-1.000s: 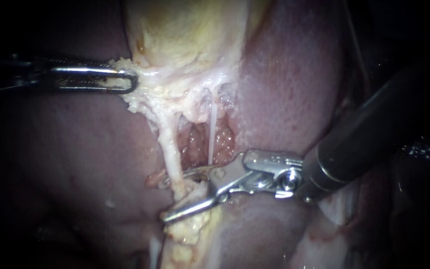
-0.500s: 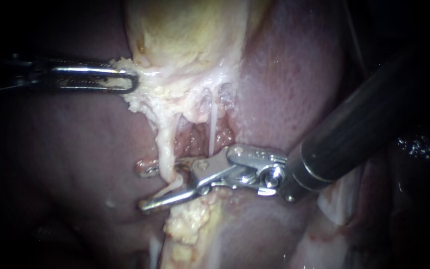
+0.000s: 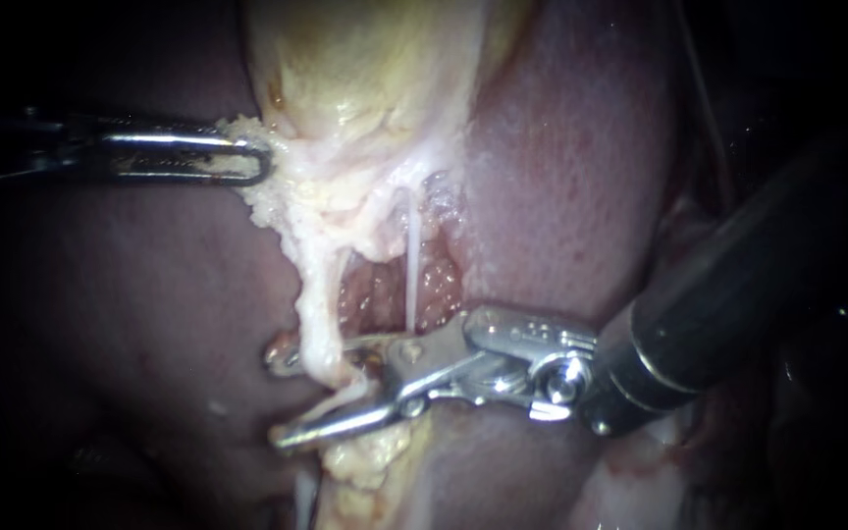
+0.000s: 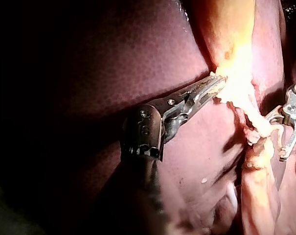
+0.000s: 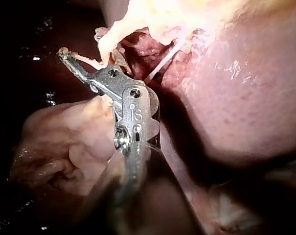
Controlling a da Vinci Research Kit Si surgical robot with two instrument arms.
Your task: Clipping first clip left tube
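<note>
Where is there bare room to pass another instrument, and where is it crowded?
Free: liver below the left instrument, left of the left tube; liver between gallbladder and right instrument. Crowded: that tube, between its open jaws.

The gallbladder (image 3: 365,79) lies at the top centre, with liver (image 3: 581,177) to both sides and below. My left hand (image 3: 252,162) enters from the left and grips the gallbladder's lower left edge from two sides. Two tubes run down from the gallbladder: the left tube (image 3: 318,294) and, just right of it, the right tube (image 3: 410,265). My right hand (image 3: 275,396) enters from the right. The right tube's lower end goes behind it, and the left tube passes between its parted jaws.
</note>
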